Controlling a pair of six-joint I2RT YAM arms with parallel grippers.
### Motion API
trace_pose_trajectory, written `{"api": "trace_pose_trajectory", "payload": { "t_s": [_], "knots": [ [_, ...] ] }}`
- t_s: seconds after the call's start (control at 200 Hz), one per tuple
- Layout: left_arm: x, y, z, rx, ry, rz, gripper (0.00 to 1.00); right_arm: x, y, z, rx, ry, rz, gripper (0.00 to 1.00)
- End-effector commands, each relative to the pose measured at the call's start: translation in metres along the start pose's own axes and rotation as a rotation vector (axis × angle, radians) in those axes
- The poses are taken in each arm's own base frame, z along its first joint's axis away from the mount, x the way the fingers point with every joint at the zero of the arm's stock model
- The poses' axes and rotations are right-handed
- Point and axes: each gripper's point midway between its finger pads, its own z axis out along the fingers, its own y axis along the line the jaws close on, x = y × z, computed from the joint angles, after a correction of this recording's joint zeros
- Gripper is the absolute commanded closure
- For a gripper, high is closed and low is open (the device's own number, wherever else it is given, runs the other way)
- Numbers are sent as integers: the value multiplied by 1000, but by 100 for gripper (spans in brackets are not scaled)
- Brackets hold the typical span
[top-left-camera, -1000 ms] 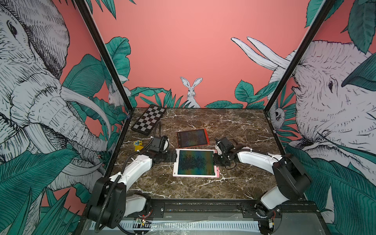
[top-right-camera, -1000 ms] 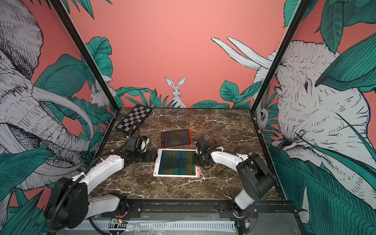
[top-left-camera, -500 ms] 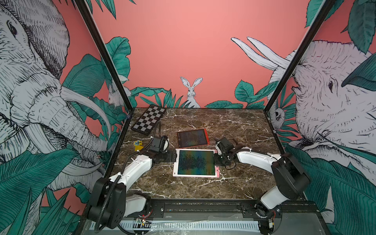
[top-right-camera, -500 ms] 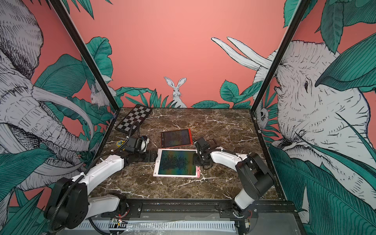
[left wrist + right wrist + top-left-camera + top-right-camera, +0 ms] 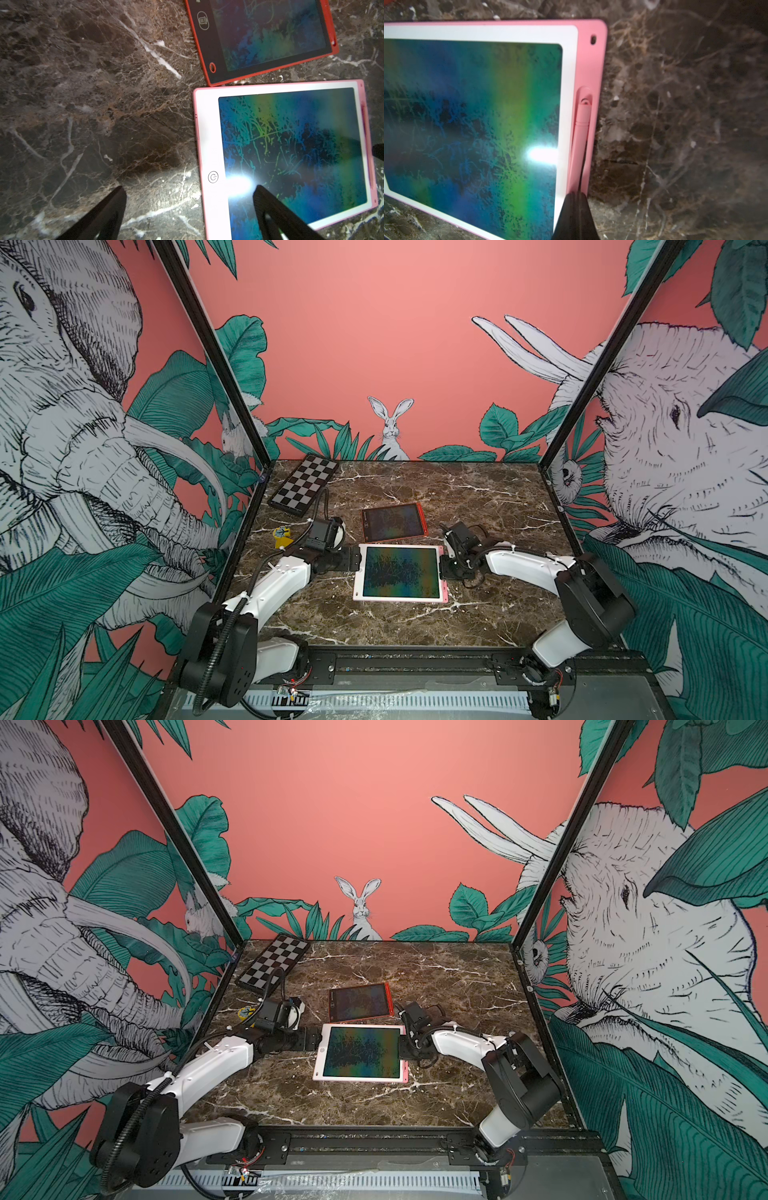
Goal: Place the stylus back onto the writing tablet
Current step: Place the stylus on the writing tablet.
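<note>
Since the stylus lies in the right-edge slot of the writing tablet, we judge the closed right fingers press to seat it. The left fingers stand open astride its left edge, likely bracing.

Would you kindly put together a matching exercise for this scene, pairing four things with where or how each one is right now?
Things:
1. stylus
2. red tablet
3. chessboard
4. left gripper

Places or states:
A. in the far left corner of the table
B. open, its fingers either side of the pink tablet's edge
C. lying in the slot along the pink tablet's side
D. flat on the table, just behind the pink tablet

Pairs: 1-C, 2-D, 3-A, 4-B.
</note>
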Motion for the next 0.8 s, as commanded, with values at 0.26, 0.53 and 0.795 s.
{"api": "trace_pose_trajectory", "payload": {
  "t_s": [0.26,0.53,0.795],
  "knots": [
    [3,2,-1,-14,7,2,2,-1,-9,-5,22,-31,18,100],
    [3,3,-4,-21,4,6,2,-14,-4,-24,33,-76,-13,100],
    [2,2,-4,-21,2,4,2,-22,0,-25,43,-70,-48,88]
  ]
}}
